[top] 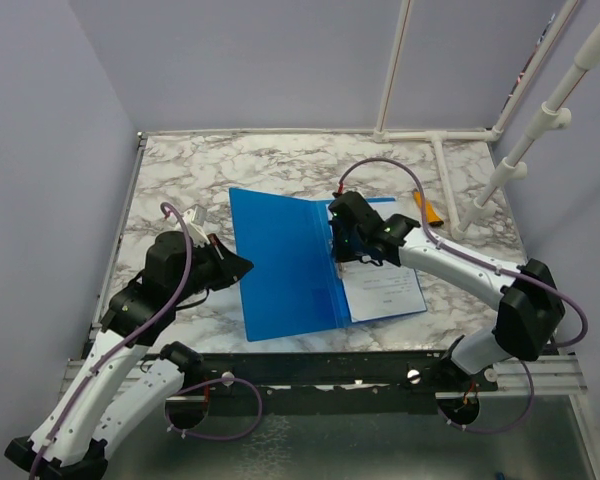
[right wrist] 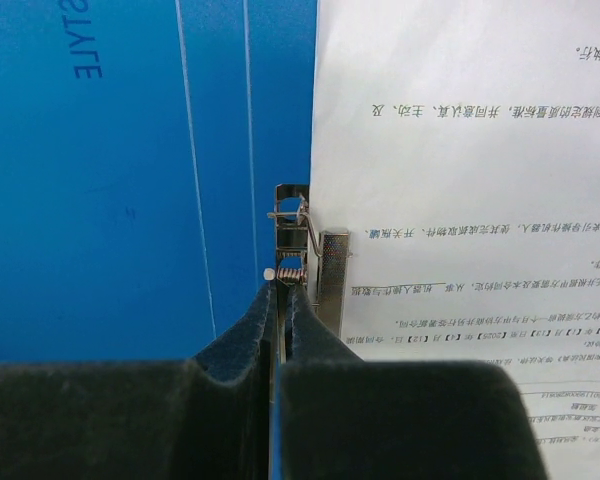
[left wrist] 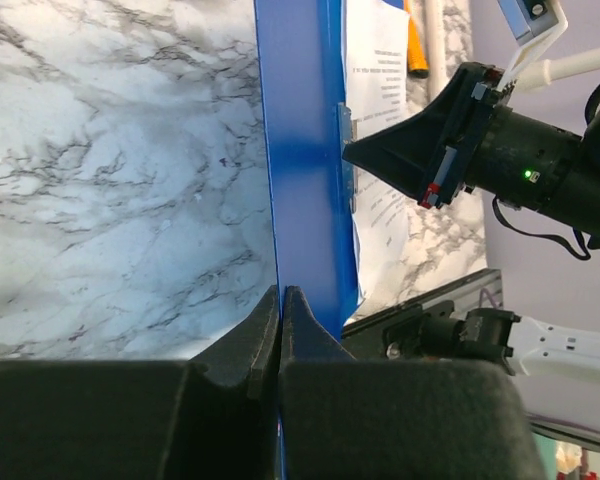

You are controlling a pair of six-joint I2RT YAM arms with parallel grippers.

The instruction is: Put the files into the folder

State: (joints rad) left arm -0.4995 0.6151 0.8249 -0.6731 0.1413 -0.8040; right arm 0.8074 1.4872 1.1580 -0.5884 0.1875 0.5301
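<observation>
On marble (top: 180, 170), one folder (top: 280, 260), left fingers (left wrist: 250, 340) pinching it, right fingers (right wrist: 242, 330) pinching its one clip (right wrist: 292, 215).

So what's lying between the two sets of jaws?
The open blue cover of the folder spans that stretch: left jaws pinch its outer edge, right jaws grip the metal clip beside the files. The top view shows it best.

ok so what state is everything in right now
folder: open, inside facing up
files: lying on the folder's right half, left edge at the clip
clip: pinched by the right pincer
left pincer: shut on the folder's left cover edge
right pincer: shut on the clip
</observation>
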